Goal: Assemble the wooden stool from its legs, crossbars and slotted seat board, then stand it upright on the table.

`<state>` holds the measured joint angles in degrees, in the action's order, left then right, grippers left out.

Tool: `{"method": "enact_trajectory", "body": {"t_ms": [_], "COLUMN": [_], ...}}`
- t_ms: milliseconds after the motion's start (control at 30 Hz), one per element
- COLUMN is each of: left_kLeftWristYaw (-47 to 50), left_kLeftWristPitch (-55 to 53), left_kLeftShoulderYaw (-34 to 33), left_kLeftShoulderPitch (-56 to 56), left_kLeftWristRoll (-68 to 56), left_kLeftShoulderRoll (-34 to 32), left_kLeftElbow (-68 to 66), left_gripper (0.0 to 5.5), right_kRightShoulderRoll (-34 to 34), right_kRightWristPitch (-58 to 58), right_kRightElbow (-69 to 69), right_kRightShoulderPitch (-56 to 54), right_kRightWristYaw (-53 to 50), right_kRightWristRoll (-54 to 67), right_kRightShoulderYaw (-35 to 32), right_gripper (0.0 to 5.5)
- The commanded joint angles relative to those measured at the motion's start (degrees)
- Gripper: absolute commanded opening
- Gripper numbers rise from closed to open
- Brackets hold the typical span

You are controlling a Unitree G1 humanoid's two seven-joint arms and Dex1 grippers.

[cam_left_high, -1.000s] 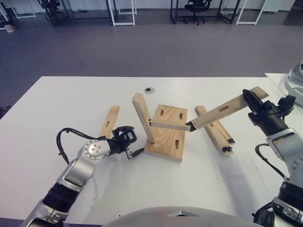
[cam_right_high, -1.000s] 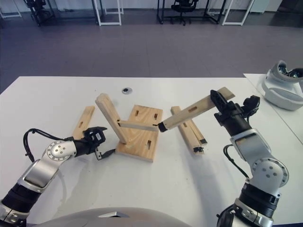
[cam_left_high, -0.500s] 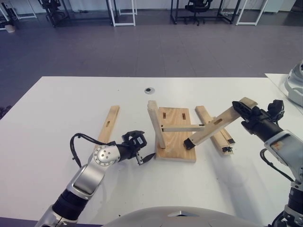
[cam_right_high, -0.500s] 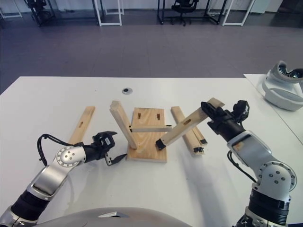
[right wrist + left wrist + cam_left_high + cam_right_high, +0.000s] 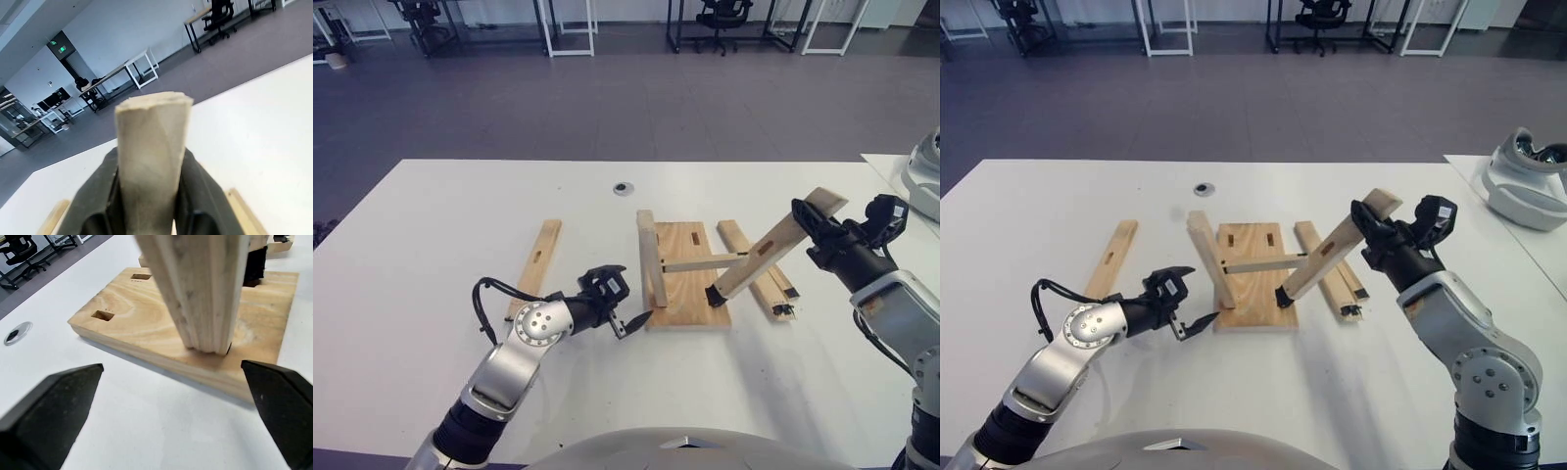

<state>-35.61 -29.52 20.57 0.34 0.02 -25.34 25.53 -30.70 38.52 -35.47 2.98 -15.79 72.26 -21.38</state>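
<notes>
The slotted seat board (image 5: 691, 241) lies flat mid-table. One leg (image 5: 649, 257) stands on its left side, and a thin crossbar (image 5: 703, 262) joins it to a second, slanted leg (image 5: 771, 251). My right gripper (image 5: 815, 221) is shut on that slanted leg's upper end (image 5: 152, 142), and the leg's black-tipped foot rests on the board. My left gripper (image 5: 632, 320) is open, low on the table at the board's near left corner. In the left wrist view, its fingers (image 5: 49, 411) spread either side of the standing leg's base (image 5: 200, 293).
A loose leg (image 5: 536, 262) lies left of the board, and two more wooden pieces (image 5: 766, 279) lie to its right, under the slanted leg. A round grommet (image 5: 624, 187) sits behind the board. A white headset (image 5: 1523, 176) rests at the far right.
The held leg has swung from nearly level to steep, its foot dropping onto the board. The other leg went from leaning to upright. The board shifted right, and my left gripper followed it.
</notes>
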Motion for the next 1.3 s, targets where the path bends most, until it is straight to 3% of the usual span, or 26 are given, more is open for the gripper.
{"method": "enact_trajectory", "body": {"t_ms": [33,433,700,833,867,1067,1300], "left_kLeftWristYaw": [0.20,-0.54,0.78,1.50,1.74,5.13,11.42], "left_kLeftWristPitch": [-1.42,-2.04,-2.17,-2.46,-2.47,-5.01,-12.16], "left_kLeftShoulderYaw": [-0.59,-0.26,0.55,0.81,0.84,0.38,0.32], "left_kLeftShoulderPitch": [-0.22,-2.21,-2.83,-2.99,-3.18,-5.19,-11.71], "left_kLeftWristRoll": [-1.52,-3.01,-3.34,-3.13,-3.08,-4.56,-6.74], "left_kLeftShoulderRoll": [0.52,0.34,1.90,2.19,2.35,6.79,16.40], "left_kLeftElbow": [1.80,2.87,3.68,3.81,3.66,3.94,6.59], "left_gripper": [5.22,5.22,5.22,5.22,5.22,5.22,5.22], "right_kRightShoulderRoll": [1.64,1.83,-0.28,-4.08,-5.66,-6.04,-4.94], "right_kRightWristPitch": [-3.73,-1.99,9.72,12.28,12.29,12.93,8.54], "right_kRightElbow": [-1.80,-0.77,3.28,1.29,0.32,-0.15,-3.05], "right_kRightShoulderPitch": [4.03,7.08,-2.62,-4.28,-3.75,-2.27,-6.11], "right_kRightWristYaw": [2.76,8.14,5.50,7.47,8.48,13.23,21.28], "right_kRightWristRoll": [-12.15,-25.91,-12.71,-15.31,-17.72,-22.33,-26.39], "right_kRightShoulderYaw": [3.74,13.11,9.31,11.97,13.49,16.74,20.05], "right_gripper": [1.01,1.01,1.02,1.02,1.39,2.35,2.39]}}
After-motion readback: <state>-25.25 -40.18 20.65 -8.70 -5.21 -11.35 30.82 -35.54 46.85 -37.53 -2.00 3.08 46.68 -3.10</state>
